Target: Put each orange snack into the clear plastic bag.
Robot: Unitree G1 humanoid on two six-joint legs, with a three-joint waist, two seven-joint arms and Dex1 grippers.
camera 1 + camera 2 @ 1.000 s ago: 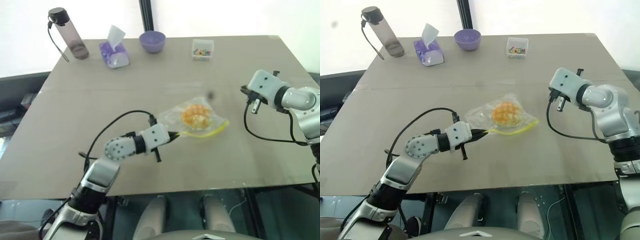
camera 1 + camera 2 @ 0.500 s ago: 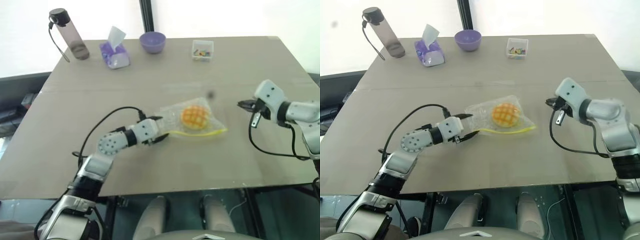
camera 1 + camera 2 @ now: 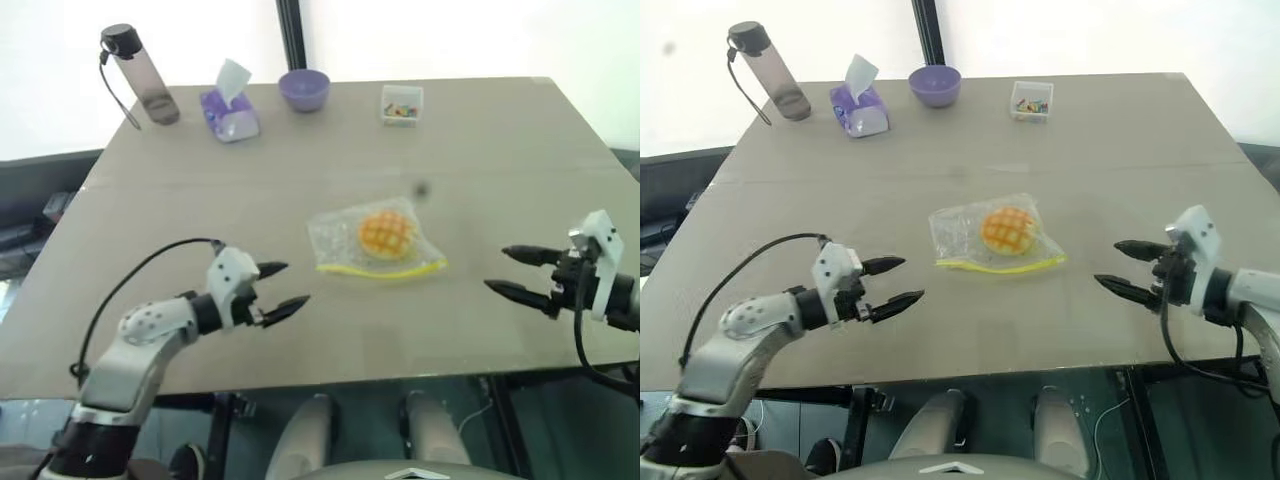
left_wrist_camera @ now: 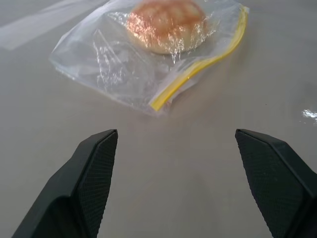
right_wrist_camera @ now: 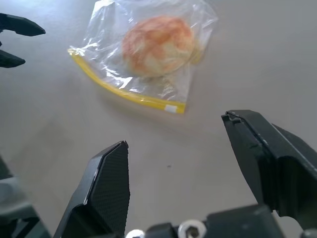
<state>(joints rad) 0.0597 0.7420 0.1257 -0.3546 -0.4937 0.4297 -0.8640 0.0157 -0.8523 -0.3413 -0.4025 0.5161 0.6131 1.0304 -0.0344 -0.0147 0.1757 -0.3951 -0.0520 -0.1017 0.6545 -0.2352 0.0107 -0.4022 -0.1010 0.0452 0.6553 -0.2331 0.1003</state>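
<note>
The left hand (image 3: 280, 285) and right hand (image 3: 522, 271) hover over the matte grey table (image 3: 480, 150), black fingers spread wide, empty, each pointing inward and apart from the bag (image 3: 345, 240). Crinkly and clear with a yellow strip, it lies flat mid-table holding the round, grid-scored snack (image 3: 386, 232).

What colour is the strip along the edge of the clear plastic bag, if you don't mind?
Yellow; the strip on the clear plastic bag shows best in the left wrist view.
</note>
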